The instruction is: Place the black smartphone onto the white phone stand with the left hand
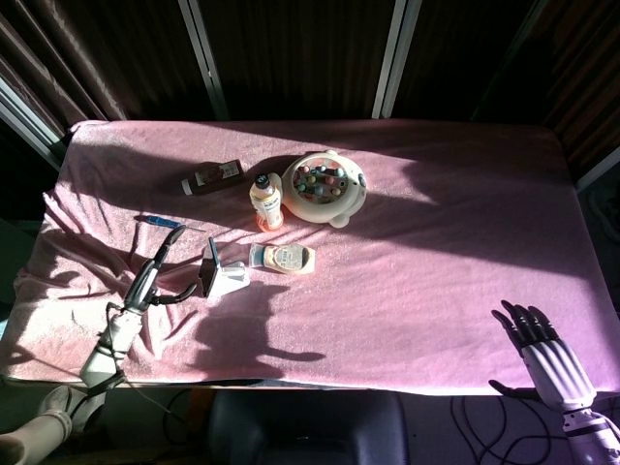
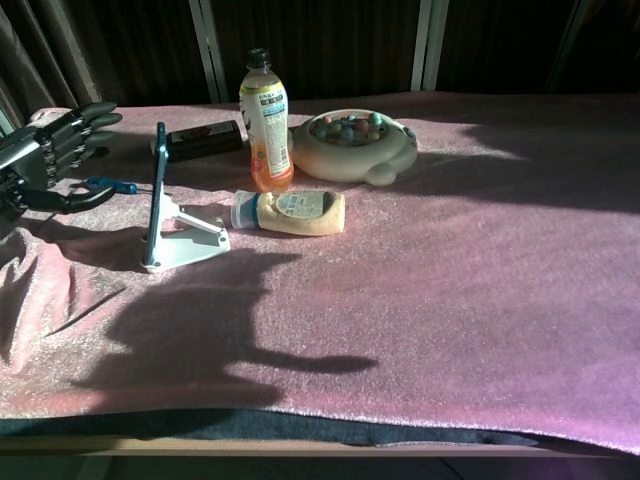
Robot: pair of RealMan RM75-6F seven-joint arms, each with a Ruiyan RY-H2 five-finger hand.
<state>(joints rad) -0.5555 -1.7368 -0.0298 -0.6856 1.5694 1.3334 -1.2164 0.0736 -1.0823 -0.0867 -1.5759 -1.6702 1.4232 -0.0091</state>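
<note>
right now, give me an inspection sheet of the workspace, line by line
surface: table under a wrinkled pink cloth, half sunlit, half in shadow
job's things: black smartphone stands edge-on, leaning on the white phone stand; nothing touches it
clutter: upright drink bottle, lying bottle, dark flat bottle, round cream tray of small coloured pieces, blue screwdriver
hands: left hand apart from the phone, fingers extended, holding nothing; right hand at the near right edge, fingers spread, holding nothing
cables: dark cable along the left forearm, more below the table's near edge
surroundings: dark curtains with pale vertical bars behind
</note>
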